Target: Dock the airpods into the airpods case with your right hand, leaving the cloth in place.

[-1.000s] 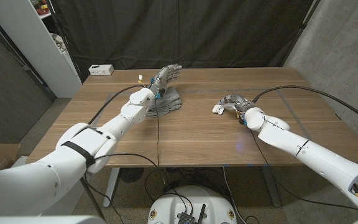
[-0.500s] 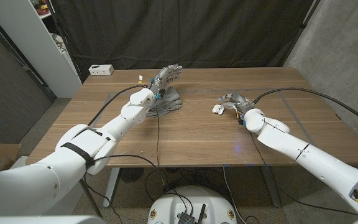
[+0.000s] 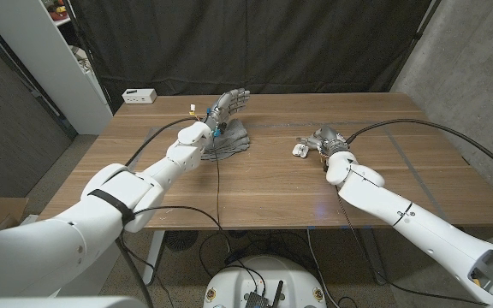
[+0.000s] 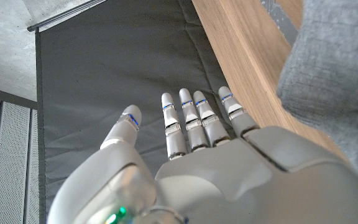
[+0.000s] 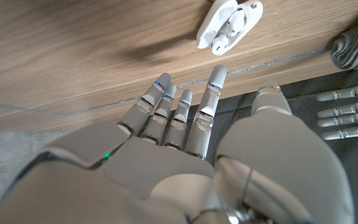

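Two white arms are seen reaching up from the near edge of the wooden table point(image 3: 264, 184) in the head view. On the right, the right hand point(image 3: 325, 140) is held just above the tabletop, fingers extended and slightly apart, with nothing gripped. Just beside its fingertips, toward the table's middle, the airpods case point(image 3: 300, 150) lies on the wood with its lid open; in the right wrist view the airpods case point(image 5: 229, 23) is seen lying open just beyond the fingers point(image 5: 209, 99), not touched by them, with white earbuds seated in it. Farther back on the left, the gray cloth point(image 3: 231, 139) lies crumpled on the table. The left hand point(image 3: 227, 104) is raised over its far edge, fingers straight and close together, empty. At the far left corner a small white box point(image 3: 139, 96) is noted.
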Tool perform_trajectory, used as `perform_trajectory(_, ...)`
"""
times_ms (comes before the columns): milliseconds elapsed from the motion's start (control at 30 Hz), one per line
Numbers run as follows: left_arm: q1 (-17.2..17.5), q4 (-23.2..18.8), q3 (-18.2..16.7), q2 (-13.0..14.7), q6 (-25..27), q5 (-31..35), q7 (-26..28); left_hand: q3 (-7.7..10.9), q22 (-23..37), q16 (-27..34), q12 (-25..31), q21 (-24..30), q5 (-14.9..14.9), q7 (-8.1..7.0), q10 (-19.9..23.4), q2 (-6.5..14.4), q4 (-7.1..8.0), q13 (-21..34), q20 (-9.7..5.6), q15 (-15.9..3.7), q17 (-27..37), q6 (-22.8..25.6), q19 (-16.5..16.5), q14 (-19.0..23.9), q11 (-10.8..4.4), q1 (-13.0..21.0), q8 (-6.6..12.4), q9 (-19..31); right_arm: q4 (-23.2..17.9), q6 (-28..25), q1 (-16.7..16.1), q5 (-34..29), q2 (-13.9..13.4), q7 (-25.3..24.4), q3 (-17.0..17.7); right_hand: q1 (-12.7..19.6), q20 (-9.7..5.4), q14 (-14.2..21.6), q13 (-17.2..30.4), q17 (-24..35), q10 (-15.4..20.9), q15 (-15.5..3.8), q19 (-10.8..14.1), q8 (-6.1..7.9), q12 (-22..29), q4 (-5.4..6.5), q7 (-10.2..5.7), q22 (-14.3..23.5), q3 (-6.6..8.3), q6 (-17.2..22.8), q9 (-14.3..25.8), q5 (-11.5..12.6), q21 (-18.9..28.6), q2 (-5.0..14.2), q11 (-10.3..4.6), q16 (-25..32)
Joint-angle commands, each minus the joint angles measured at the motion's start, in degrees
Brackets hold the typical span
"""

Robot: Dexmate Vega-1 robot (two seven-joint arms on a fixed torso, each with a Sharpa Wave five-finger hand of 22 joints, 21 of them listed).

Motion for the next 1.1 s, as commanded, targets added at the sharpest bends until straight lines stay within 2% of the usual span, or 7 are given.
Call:
perform_trajectory(33,-3.8,8.4,-0.5,-1.6,-2.4,-0.1,-3.2,0.44,0.2,0.1,-0.2,0.4,0.5,-0.13,0.3,0.3,-0.01,0.2,0.23,-0.11,0.0,0.0,0.0,-0.2,0.04,-0.3,-0.16,0.1,-0.9,-15.9,6.0,-0.1,2.6,0.8,-5.2,-1.5,-0.26,0.4,0.0,0.1,0.2,-3.69,0.3,0.56,0.0,0.47,1.22,0.2,-0.64,0.1,0.6,0.4,0.2,-0.30,0.76,-0.2)
perform_trajectory(200,-4.3,9.1,-0.7,-1.5,-2.1,-0.1,-3.6,0.43,0.2,0.1,-0.2,0.4,0.5,-0.26,0.4,0.2,-0.01,0.2,0.22,-0.16,0.0,-0.2,0.0,-0.2,-0.10,-0.3,-0.23,0.1,-0.1,-19.0,8.3,1.0,3.0,1.3,-7.4,-2.6,-0.41,0.5,-0.1,-0.1,0.2,-3.45,0.4,1.63,-0.2,0.61,2.81,0.3,-1.10,2.2,1.2,0.6,0.2,-0.77,1.16,-0.5)
perform_trajectory(467,-5.0,9.8,-0.9,-1.2,-0.9,0.1,-4.1,0.42,0.2,0.1,-0.2,0.4,0.5,-0.29,0.4,0.2,-0.01,0.2,0.26,-0.09,0.1,-0.2,-0.1,-0.2,-0.04,-0.3,-0.23,0.1,2.2,-22.4,12.0,4.1,3.7,2.7,-9.7,-3.1,-0.90,0.8,-0.3,-0.2,0.3,-2.80,0.9,2.12,-0.3,0.66,3.82,0.5,-1.24,3.0,1.7,0.8,0.4,-0.79,2.13,-0.7)
perform_trajectory(567,-5.3,10.0,-1.0,-1.2,-0.2,0.1,-4.2,0.40,0.2,0.1,-0.2,0.4,0.5,-0.32,0.3,0.2,0.01,0.2,0.29,0.01,0.1,-0.2,-0.1,-0.2,0.02,-0.4,-0.23,0.1,3.5,-22.6,12.8,5.2,4.3,2.5,-9.8,-3.6,-0.87,0.9,-0.3,-0.2,0.3,-2.65,0.9,2.18,-0.3,0.79,4.50,0.5,-1.40,3.0,1.8,0.8,0.4,-0.86,1.84,-0.7)
perform_trajectory(600,-5.3,10.1,-1.0,-1.2,-0.1,0.1,-4.3,0.39,0.2,0.1,-0.2,0.4,0.4,-0.34,0.3,0.2,0.01,0.2,0.29,0.00,0.1,-0.2,-0.1,-0.2,0.06,-0.4,-0.24,0.1,3.7,-22.3,12.8,5.7,4.4,2.5,-9.6,-3.8,-0.86,1.0,-0.3,-0.2,0.5,-2.63,0.9,2.19,-0.3,0.88,4.63,0.5,-1.47,3.0,1.9,0.9,0.4,-0.84,2.45,-0.7)
perform_trajectory(867,-5.3,10.2,-1.4,-0.9,0.1,0.1,-4.5,0.35,0.2,0.1,-0.2,0.4,0.4,-0.37,0.4,0.1,0.03,0.2,0.27,-0.01,0.1,-0.2,-0.1,-0.2,0.07,-0.4,-0.21,0.1,5.2,-21.8,14.1,8.2,4.6,2.3,-9.7,-4.4,-0.65,1.6,-0.4,-0.4,1.2,-2.34,0.8,2.74,-0.1,0.98,5.53,0.6,-1.60,4.4,2.2,1.0,0.3,-0.77,2.48,-0.7)
perform_trajectory(1100,-5.2,10.1,-1.5,-0.7,0.0,0.2,-4.8,0.34,0.2,0.1,-0.2,0.3,0.4,-0.38,0.4,0.1,0.06,0.2,0.31,-0.09,0.1,-0.2,-0.2,-0.2,0.07,-0.5,-0.20,0.1,5.9,-21.2,15.2,9.3,4.0,2.3,-10.9,-5.1,-0.10,1.6,-0.5,-0.4,1.1,-1.92,0.3,2.10,-0.2,1.19,6.24,0.6,-1.73,3.9,1.8,1.0,0.1,-0.58,2.88,-1.0)
